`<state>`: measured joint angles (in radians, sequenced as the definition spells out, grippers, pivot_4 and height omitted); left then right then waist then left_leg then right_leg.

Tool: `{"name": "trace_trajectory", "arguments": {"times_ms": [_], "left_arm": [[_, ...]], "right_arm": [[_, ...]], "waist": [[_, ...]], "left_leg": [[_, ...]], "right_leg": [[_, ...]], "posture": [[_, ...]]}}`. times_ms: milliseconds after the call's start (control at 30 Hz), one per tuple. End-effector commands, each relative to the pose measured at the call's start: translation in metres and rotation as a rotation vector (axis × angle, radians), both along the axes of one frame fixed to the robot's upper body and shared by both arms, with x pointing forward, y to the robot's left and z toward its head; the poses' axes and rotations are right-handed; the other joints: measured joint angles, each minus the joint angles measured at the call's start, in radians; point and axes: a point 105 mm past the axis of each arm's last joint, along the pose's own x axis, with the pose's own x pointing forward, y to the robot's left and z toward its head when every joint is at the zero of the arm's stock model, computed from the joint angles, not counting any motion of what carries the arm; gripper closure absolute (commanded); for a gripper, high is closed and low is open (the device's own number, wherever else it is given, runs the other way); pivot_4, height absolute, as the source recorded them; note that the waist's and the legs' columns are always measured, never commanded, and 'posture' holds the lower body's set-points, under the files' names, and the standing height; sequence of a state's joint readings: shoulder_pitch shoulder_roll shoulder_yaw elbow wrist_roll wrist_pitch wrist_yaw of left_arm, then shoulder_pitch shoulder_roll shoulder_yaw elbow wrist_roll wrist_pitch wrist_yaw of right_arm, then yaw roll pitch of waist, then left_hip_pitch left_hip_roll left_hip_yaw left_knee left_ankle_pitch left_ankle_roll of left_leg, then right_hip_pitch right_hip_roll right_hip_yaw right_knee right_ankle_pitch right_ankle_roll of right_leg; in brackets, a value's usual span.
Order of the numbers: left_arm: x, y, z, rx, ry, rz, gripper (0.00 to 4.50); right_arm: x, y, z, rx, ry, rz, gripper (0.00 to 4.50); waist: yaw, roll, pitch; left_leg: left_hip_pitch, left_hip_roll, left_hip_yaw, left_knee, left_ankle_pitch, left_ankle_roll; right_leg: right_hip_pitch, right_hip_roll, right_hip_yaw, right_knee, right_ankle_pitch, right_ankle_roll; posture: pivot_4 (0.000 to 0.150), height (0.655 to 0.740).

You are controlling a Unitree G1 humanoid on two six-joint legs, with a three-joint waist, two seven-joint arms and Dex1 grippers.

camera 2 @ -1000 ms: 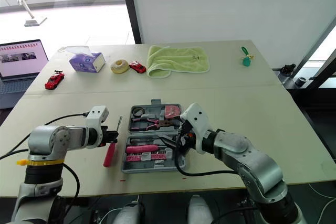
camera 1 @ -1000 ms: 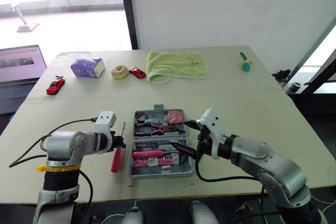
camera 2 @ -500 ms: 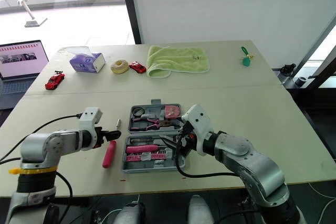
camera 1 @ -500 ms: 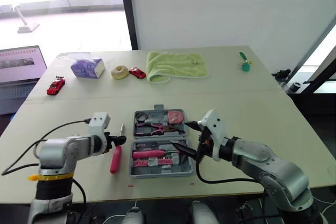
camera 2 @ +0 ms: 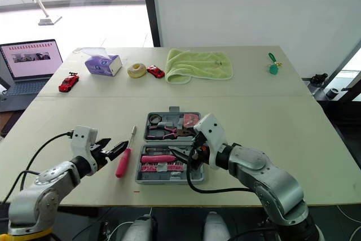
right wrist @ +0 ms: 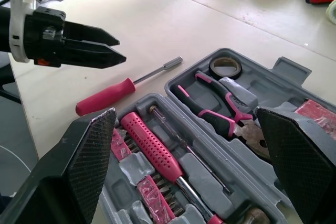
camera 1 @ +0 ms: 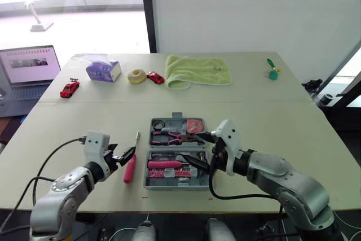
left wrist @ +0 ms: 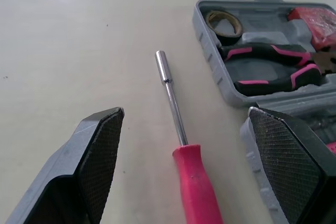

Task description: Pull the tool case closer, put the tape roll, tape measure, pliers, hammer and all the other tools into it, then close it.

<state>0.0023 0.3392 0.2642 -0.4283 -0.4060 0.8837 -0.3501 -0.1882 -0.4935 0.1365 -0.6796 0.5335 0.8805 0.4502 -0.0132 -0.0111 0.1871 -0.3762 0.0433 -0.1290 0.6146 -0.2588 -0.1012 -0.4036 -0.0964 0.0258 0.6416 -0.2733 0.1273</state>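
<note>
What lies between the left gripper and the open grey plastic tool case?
A red-handled metal screwdriver lies on the table beside the case, seen in both eye views.

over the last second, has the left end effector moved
Yes. The left end effector has drawn back to the robot's left, away from the pink screwdriver, which lies unmoved beside the tool case.

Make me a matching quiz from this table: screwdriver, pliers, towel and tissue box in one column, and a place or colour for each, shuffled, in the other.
Things:
1. screwdriver
2. pliers
3. towel
4. tissue box

Place or colour:
A. purple
B. lying inside the open tool case
C. on the table, just outside the tool case
D. light green

Pairs: 1-C, 2-B, 3-D, 4-A
</note>
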Motion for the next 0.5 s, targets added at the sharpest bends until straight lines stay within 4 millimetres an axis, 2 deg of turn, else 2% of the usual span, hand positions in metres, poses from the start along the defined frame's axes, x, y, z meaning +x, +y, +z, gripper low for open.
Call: {"name": "trace_trajectory", "arguments": {"times_ms": [33,233,500], "left_arm": [[0.002,0.003,-0.013,0.118,0.043,0.027,0.52],[-0.001,-0.004,-0.033,0.199,0.142,-0.004,0.52],[0.001,-0.007,-0.033,0.200,0.191,-0.022,0.52]], "right_arm": [[-0.004,-0.001,0.010,0.009,-0.042,0.013,0.00],[-0.004,-0.001,0.012,0.009,-0.042,0.015,0.00],[-0.005,0.000,0.012,0.023,-0.039,0.003,0.00]], "waist": [[-0.002,0.000,0.000],[-0.004,0.000,0.000],[-0.002,0.000,0.000]], "left_leg": [[0.000,0.000,0.000,0.000,0.000,0.000],[0.000,0.000,0.000,-0.001,0.000,0.000],[0.000,0.000,0.000,-0.001,0.000,0.000]], "right_leg": [[0.000,0.000,0.000,0.000,0.000,0.001],[0.000,0.000,0.000,0.000,0.001,0.001],[0.000,0.000,0.000,0.000,0.000,0.001]], "posture": [[0.150,0.7400],[0.150,0.7400],[0.150,0.7400]]}}
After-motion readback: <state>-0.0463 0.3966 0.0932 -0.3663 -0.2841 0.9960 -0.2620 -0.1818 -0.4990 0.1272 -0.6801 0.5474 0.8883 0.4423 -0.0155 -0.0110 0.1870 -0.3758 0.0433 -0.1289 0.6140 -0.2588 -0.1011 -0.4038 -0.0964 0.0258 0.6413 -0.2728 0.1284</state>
